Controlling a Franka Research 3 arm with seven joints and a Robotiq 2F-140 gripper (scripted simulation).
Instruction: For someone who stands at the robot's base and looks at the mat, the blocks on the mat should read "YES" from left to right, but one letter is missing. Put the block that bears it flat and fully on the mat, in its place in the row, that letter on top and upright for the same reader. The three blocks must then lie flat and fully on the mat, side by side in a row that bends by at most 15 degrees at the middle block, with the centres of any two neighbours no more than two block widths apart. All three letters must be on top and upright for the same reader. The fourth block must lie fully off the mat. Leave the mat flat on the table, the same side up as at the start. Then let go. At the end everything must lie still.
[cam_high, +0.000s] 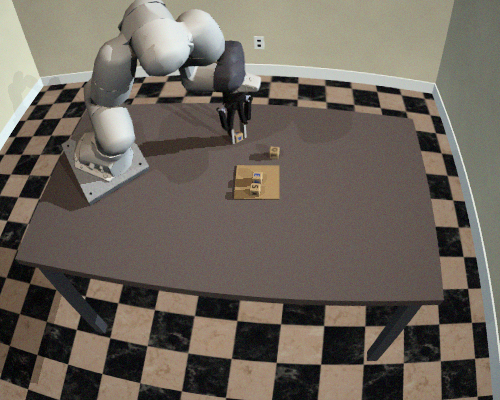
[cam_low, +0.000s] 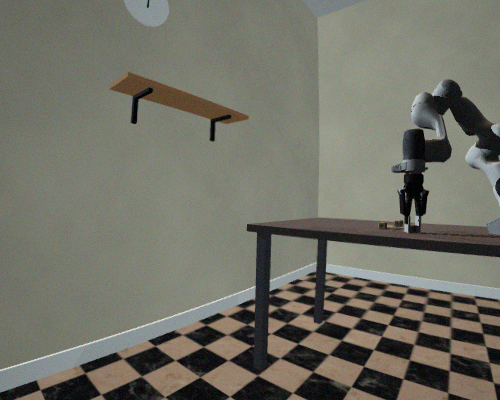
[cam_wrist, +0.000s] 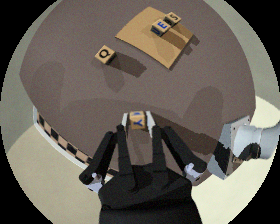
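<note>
The Y block lies on the table, off the mat, with its letter on top. My gripper is down at the table with one finger on each side of this block, closed on it. The tan mat lies further out on the table. On it, the E block and the S block lie side by side. The Q block lies off the mat, between the mat and my gripper's side.
The dark table stands on a checkered floor. The robot's base is bolted at the table's left rear. The mat's strip nearest the Y block bears no block.
</note>
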